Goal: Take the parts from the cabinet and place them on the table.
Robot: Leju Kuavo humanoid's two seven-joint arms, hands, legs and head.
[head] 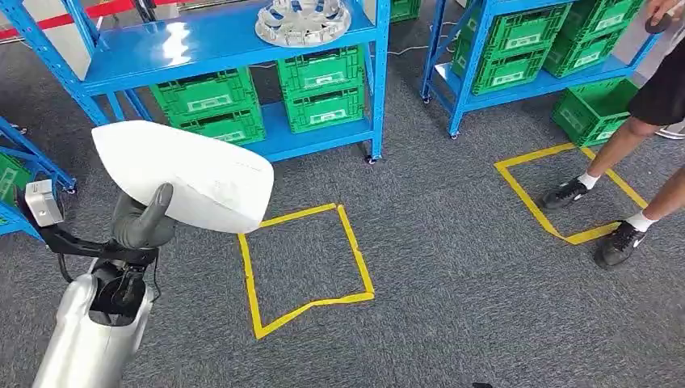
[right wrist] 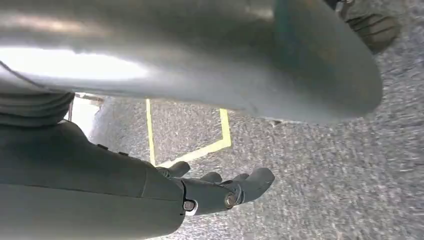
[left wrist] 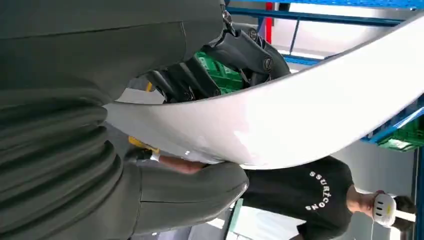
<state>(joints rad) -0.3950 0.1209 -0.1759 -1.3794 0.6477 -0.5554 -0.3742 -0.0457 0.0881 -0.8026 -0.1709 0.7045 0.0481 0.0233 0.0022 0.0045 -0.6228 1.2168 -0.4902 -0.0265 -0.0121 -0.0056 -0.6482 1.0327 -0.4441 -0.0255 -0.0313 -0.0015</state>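
- the left hand (head: 144, 222) has hold of a big white curved panel (head: 190, 174), thumb pressed up against its near face, the panel lifted above the grey carpet (head: 452, 242) and away from the blue shelving (head: 234, 40).
- by my reckoning the pick-up is done and this is the carrying step; no table is anywhere i can see, so the next move calls for turning and walking to one while keeping the panel level and the grip firm.
- a silver wheel cover (head: 303, 20) sits on the top shelf, likely another part waiting; green crates (head: 323, 85) fill the shelf below.
- the left wrist view adds what the head view hides: dark fingers (left wrist: 190, 80) curled over the far side of the panel (left wrist: 310, 110), so it is pinched between them and the thumb, and a person in a black t-shirt (left wrist: 310, 192) close behind.
- the right wrist view shows the right hand (right wrist: 220, 192) hanging over the carpet beside a yellow tape square (right wrist: 200, 135), fingers loosely curled, nothing in them.
- the head view gives the person's legs (head: 622, 186) by a second tape square, near the carrying route; worth watching.
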